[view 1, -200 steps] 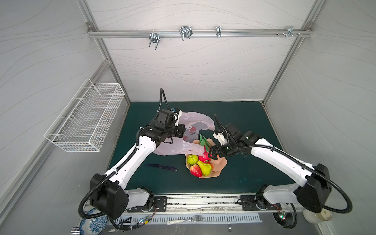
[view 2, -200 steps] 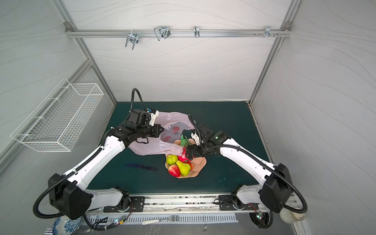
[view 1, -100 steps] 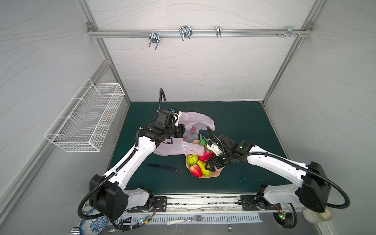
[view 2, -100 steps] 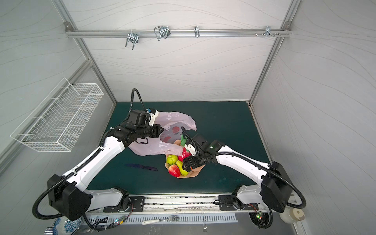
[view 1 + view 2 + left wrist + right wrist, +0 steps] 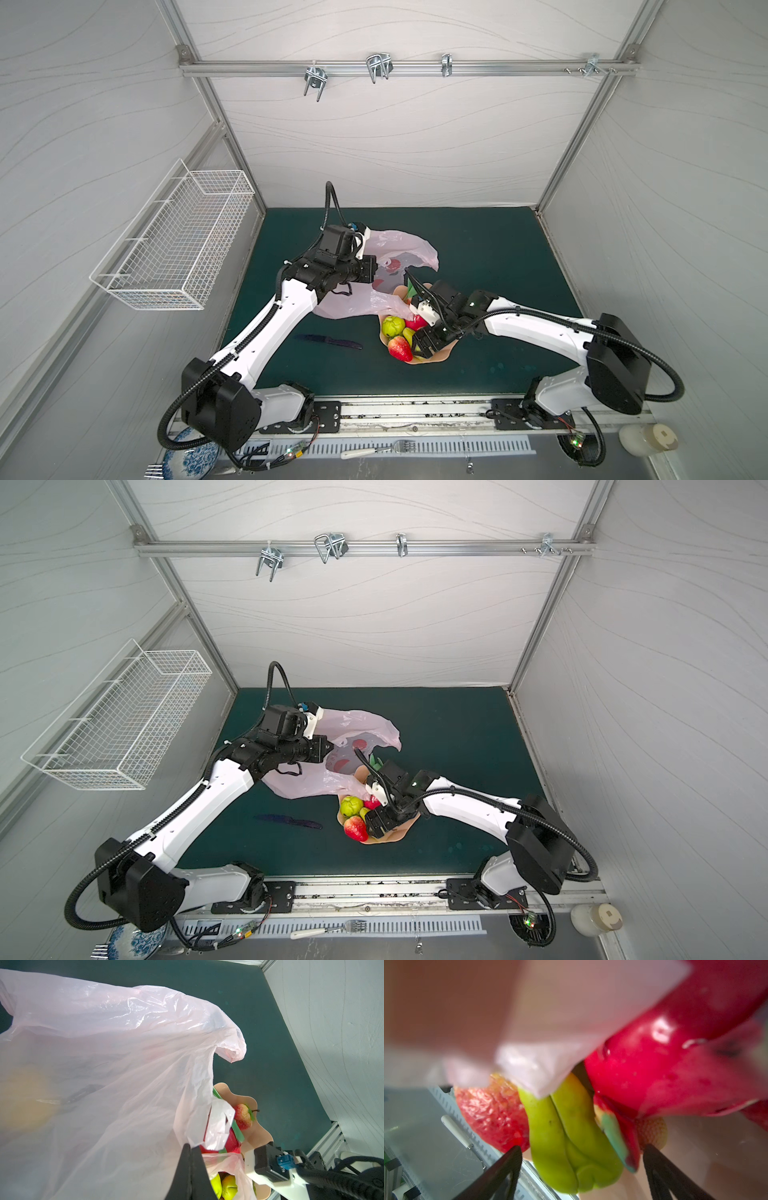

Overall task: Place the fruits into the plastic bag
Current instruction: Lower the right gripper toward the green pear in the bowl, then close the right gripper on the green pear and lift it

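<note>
My left gripper [image 5: 373, 270] [image 5: 190, 1146] is shut on the rim of the pale-pink plastic bag [image 5: 401, 247] [image 5: 365, 725] [image 5: 104, 1064] and holds it lifted. Beside the bag stands the peach bowl [image 5: 440, 358] [image 5: 257, 1132] with the fruits: a red strawberry [image 5: 400, 348] [image 5: 354, 828] [image 5: 492, 1113], a knobbly green fruit [image 5: 392, 326] and the pink-red dragon fruit [image 5: 417, 322] [image 5: 654, 1059]. My right gripper [image 5: 422, 347] [image 5: 374, 825] [image 5: 582, 1147] is open, low in the bowl. A lobed green fruit [image 5: 566, 1130] lies between its fingers, with a gap on each side.
A dark knife [image 5: 330, 341] lies on the green mat left of the bowl. A white wire basket [image 5: 174, 249] hangs on the left wall. A fork [image 5: 378, 451], a blue plate [image 5: 191, 457] and a white jar [image 5: 648, 438] sit on the front ledge.
My right gripper has moved from the bowl's far side forward and down among the fruits, its jaws narrowing slightly. The left gripper and the bag have stayed put.
</note>
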`<action>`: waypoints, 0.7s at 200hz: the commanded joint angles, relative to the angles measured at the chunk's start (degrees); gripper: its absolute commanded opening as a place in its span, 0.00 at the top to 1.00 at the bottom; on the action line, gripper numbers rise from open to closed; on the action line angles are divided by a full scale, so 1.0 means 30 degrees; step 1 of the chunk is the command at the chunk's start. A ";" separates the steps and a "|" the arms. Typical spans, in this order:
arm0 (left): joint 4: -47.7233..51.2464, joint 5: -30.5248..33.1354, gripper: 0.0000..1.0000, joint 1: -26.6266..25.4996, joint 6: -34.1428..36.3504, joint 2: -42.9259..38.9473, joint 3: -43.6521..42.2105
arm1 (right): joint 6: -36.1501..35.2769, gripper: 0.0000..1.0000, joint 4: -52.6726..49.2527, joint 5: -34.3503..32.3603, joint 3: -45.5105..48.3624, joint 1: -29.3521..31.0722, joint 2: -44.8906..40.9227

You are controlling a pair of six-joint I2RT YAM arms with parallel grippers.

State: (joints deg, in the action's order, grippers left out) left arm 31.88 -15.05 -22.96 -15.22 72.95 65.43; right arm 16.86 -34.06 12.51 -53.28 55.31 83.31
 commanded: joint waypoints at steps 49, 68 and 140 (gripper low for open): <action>-0.0241 -0.0126 1.00 0.0066 0.0204 -0.0278 0.0075 | -0.0346 0.18 0.0318 -0.0785 0.0030 0.0180 0.0289; -0.0255 -0.0140 1.00 0.0066 0.0209 -0.0212 0.0104 | -0.0347 0.19 0.0365 -0.0802 0.0120 0.0170 0.0397; -0.0267 -0.0195 1.00 0.0066 0.0209 -0.0144 0.0176 | -0.0405 0.16 0.0656 -0.0787 0.0414 0.0185 0.0544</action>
State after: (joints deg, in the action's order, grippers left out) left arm 32.08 -15.07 -22.96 -15.22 72.95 65.43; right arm 16.84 -32.36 10.90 -52.93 55.48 83.85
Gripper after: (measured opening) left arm 0.047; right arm 0.839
